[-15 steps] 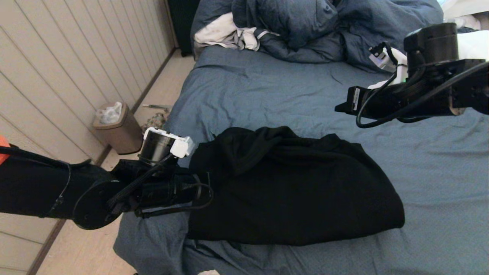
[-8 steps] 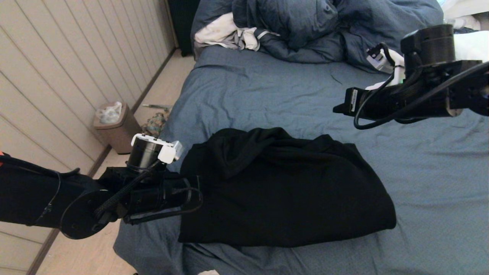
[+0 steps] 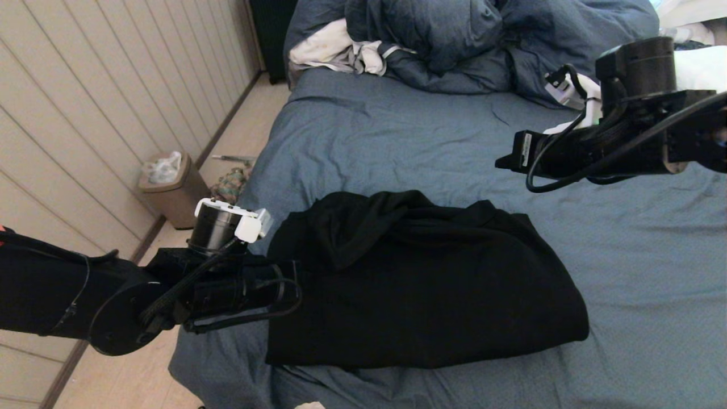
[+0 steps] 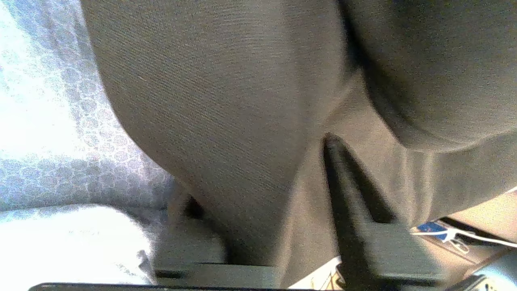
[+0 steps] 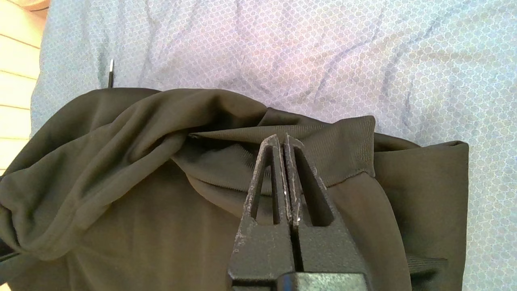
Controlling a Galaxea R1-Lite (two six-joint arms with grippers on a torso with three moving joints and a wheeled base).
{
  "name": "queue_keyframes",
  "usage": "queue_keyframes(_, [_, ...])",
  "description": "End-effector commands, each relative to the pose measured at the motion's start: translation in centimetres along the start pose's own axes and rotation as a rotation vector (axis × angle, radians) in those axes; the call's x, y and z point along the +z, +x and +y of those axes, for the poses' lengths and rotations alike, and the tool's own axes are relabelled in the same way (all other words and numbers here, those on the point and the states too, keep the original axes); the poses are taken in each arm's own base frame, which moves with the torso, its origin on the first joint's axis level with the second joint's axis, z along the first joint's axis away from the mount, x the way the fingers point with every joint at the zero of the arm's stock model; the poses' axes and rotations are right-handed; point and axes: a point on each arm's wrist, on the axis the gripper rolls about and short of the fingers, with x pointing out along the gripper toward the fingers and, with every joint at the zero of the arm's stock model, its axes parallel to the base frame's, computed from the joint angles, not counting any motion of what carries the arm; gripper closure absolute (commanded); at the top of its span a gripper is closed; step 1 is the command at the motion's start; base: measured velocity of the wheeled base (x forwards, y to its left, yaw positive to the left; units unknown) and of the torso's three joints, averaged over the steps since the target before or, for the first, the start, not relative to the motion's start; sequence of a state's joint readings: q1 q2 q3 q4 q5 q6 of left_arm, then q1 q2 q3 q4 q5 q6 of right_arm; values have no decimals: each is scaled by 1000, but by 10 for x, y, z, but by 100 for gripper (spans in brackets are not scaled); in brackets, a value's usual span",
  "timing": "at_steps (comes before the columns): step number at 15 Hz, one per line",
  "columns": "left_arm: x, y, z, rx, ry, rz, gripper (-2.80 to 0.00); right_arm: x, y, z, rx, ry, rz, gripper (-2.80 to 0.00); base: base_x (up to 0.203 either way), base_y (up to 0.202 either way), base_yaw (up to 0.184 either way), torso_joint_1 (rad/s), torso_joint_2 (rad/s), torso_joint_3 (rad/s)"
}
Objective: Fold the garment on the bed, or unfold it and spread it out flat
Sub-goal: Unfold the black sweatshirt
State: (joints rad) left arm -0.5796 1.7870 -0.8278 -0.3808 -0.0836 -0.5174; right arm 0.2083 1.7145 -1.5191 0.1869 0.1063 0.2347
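Note:
The black garment (image 3: pixel 431 284) lies folded in a thick bundle on the near left part of the bed (image 3: pixel 397 136), its hood bunched at the far left corner. My left gripper (image 3: pixel 287 284) is at the garment's left edge, low over the mattress edge. In the left wrist view it (image 4: pixel 258 169) is open, with the garment's fabric (image 4: pixel 222 81) draped between and over the fingers (image 4: pixel 347 202). My right gripper (image 3: pixel 502 162) hangs above the bed, past the garment's far right side. It (image 5: pixel 282 139) is shut and empty above the garment's ribbed hem (image 5: pixel 343 149).
A puffy dark blue duvet (image 3: pixel 454 40) and a white-grey cloth (image 3: pixel 335 48) are heaped at the head of the bed. A brown waste bin (image 3: pixel 173 190) stands on the floor by the panelled wall to the left. Bare sheet (image 5: pixel 282 48) stretches beyond and right of the garment.
The left arm drew back to the left and the garment slid left with it during the first half second. Since then nothing has moved. The right arm barely shifted.

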Motion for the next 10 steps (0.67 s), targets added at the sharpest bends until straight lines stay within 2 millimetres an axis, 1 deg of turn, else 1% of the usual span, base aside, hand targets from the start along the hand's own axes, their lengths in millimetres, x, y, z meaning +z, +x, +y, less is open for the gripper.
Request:
queue_keyframes(1, [1, -7, -1, -6, -3, -15, -280, 0, 0, 0, 1, 2, 2, 0, 0, 0, 0, 0, 0, 0])
queue_keyframes(3, [6, -25, -5, -28, -1, -73, -280, -1, 1, 0, 0, 2, 5, 0, 0, 0, 0, 0, 0, 0])
queue_keyframes(5, [19, -53, -10, -68, 2, -184, -280, -3, 3, 0, 0, 2, 12, 0, 0, 0, 0, 0, 0, 0])
queue_keyframes(7, [28, -76, -15, -91, 13, -251, -280, -3, 3, 0, 0, 2, 12, 0, 0, 0, 0, 0, 0, 0])
queue_keyframes(9, [30, -78, -15, -82, 40, -247, -280, -3, 3, 0, 1, 2, 12, 0, 0, 0, 0, 0, 0, 0])
queue_keyframes(10, [33, -81, -17, -88, 45, -260, 0, -4, 3, 0, 0, 2, 16, 0, 0, 0, 0, 0, 0, 0])
